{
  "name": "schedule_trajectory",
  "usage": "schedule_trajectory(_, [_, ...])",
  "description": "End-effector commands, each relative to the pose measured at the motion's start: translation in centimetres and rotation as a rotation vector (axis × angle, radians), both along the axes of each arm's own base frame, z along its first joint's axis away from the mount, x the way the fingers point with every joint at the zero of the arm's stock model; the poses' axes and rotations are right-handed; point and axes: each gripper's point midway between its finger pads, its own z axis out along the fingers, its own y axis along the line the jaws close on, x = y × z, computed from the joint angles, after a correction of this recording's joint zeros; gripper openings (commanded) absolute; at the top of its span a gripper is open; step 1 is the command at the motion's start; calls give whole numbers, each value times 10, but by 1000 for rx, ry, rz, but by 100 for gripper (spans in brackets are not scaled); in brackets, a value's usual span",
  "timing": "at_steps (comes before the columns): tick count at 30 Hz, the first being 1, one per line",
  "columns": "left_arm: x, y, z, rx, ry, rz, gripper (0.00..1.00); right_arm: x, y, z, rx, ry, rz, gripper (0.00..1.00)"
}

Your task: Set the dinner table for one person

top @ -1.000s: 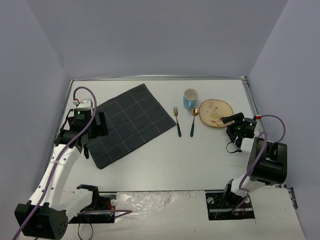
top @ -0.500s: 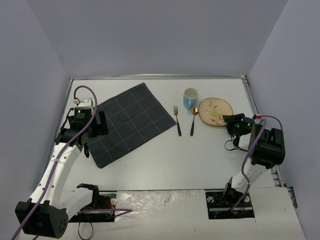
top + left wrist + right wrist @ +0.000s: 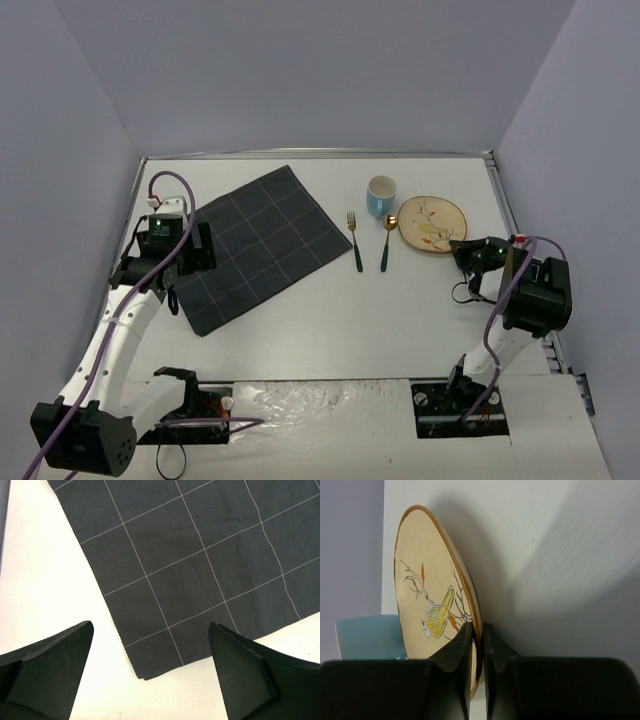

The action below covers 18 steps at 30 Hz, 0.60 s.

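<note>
On the white dinner table (image 3: pixel 330 320) lies a dark grey grid-lined placemat (image 3: pixel 252 245) at the left. A cream plate (image 3: pixel 432 224) with a painted bird sits at the right. My right gripper (image 3: pixel 459 246) is shut on the plate's near rim (image 3: pixel 476 625), one finger above and one below. A fork (image 3: pixel 354 240), a gold spoon (image 3: pixel 387 240) and a light blue cup (image 3: pixel 381 196) stand left of the plate. My left gripper (image 3: pixel 190 250) hangs open over the placemat's near-left corner (image 3: pixel 142 672), touching nothing.
Metal rails edge the table at the back and right (image 3: pixel 500 200). Lilac walls close in on three sides. The cup (image 3: pixel 367 637) shows just behind the plate in the right wrist view.
My right gripper slid forward onto the plate's rim and closed on it. The left arm has stayed where it was.
</note>
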Motion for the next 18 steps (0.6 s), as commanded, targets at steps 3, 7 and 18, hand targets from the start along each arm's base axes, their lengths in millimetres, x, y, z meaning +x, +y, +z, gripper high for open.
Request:
schedule_trajectory(3, [13,-3,16,-7,-66,-12,97,2,-23,67,-85,-77,-47,0])
schedule_trajectory(7, [14,-5,15,-14,-63,-15,97,8,-28,125,-115,-189,-62,0])
schedule_trajectory(18, [15,-3,16,-10,-67,-2,97,15,0,244,-105,-525,55,0])
